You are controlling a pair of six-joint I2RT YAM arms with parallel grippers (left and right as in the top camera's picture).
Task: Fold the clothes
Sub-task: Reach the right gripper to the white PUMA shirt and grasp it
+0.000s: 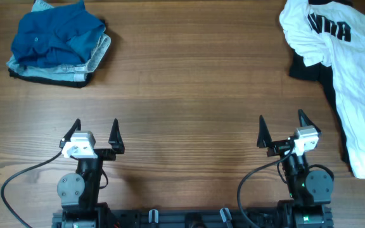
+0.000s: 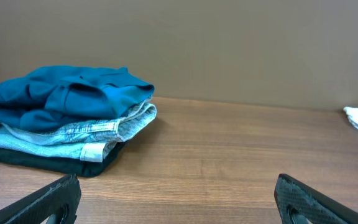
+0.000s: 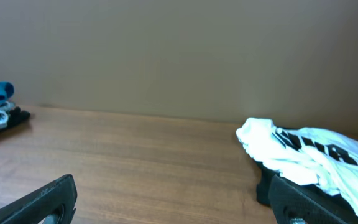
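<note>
At far right of table (image 1: pixel 182 114), find white T-shirt (image 1: pixel 353 82) crumpled over black tee (image 1: pixel 306 69). Note left claw (image 1: pixel 95 121) and right claw (image 1: pixel 282 116) spread wide, gripping nothing. Pinch top garment alone, drag to centre, flatten first.

Light falls evenly from overhead, soft and diffuse, so the wooden bench (image 1: pixel 182 82) looks warm with no hard glare. Shadows are short and faint, just a thin dark rim under the folded stack (image 1: pixel 56 38). The white T-shirt (image 1: pixel 353 76) is the brightest patch, close to washed out, though its folds still read. From above, the grain is crisp. The wrist views are dimmer and softer, the wall (image 2: pixel 229 50) a flat dull brown, and the left end effector (image 2: pixel 176 183) and right end effector (image 3: pixel 172 183) blur slightly at the bottom edge.
</note>
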